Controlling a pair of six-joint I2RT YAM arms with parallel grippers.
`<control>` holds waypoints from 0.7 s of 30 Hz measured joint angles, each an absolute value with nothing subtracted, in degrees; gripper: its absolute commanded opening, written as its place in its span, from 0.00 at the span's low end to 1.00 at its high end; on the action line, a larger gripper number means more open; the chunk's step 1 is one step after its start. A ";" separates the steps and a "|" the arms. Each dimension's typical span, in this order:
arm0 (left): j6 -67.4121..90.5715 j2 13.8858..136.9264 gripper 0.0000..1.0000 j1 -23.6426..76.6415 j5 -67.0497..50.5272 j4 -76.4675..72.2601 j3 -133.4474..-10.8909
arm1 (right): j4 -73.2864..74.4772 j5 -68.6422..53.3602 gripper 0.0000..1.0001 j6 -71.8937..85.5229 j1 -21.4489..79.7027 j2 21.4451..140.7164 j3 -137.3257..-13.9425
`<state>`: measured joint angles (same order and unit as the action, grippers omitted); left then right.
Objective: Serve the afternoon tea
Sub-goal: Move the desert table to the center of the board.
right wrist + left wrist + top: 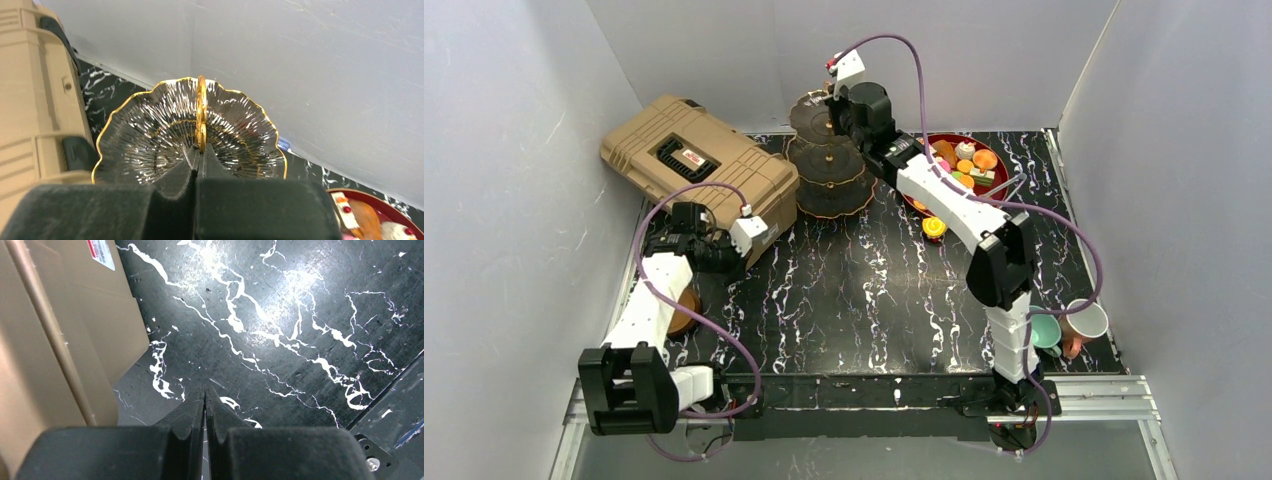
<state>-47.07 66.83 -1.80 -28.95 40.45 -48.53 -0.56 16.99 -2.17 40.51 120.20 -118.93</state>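
Ribbed, glassy dark stand [150, 135] with shiny gold metal rim, glossy scuffed black marble-look table [280, 315], matt tan moulded-plastic case [45, 340] at ten o'clock, matt black left end effector [205, 392]

I see a big tan hard-plastic case [694, 165] lying flat at the far left corner of my black, white-veined bench [854, 300].

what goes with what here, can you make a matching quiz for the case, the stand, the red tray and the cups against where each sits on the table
Things:
1 case
2 stand
3 red tray
4 cups

Places:
a near right corner
b back left
c back right
d back middle

Pairs: 1-b, 2-d, 3-c, 4-a
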 measured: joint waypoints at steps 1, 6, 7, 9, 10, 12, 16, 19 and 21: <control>-47.05 67.48 0.00 -1.58 -29.15 40.40 -48.99 | -0.14 17.19 0.01 -2.50 40.51 118.76 -117.25; -46.37 72.75 0.00 -0.19 -29.80 40.05 -53.17 | 1.43 18.37 0.01 -3.75 40.51 112.84 -110.87; -46.13 73.49 0.00 0.16 -29.82 39.48 -53.82 | 1.76 18.68 0.01 -3.88 40.49 111.79 -109.73; -45.36 74.61 0.00 1.08 -29.30 37.93 -55.07 | 3.01 19.25 0.01 -4.19 40.45 109.65 -107.66; -44.99 74.98 0.00 1.69 -29.08 37.15 -55.51 | 3.44 19.46 0.01 -4.27 40.42 108.92 -106.98; -44.34 75.46 0.00 2.81 -28.86 36.38 -56.29 | 4.10 19.55 0.01 -4.25 40.21 107.35 -105.54; -43.13 77.12 0.00 4.60 -28.49 35.68 -58.28 | 4.62 19.03 0.01 -2.92 40.07 104.07 -102.56; -42.46 79.75 0.00 5.58 -28.49 34.94 -60.34 | 4.58 17.72 0.01 -0.95 40.07 101.95 -100.99; -42.13 82.02 0.00 6.13 -28.51 34.76 -62.41 | 4.60 16.36 0.01 0.60 40.10 100.62 -100.05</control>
<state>-42.13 82.02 6.13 -28.51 34.76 -62.41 4.60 16.36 0.60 40.10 100.62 -100.05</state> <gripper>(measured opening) 0.006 0.028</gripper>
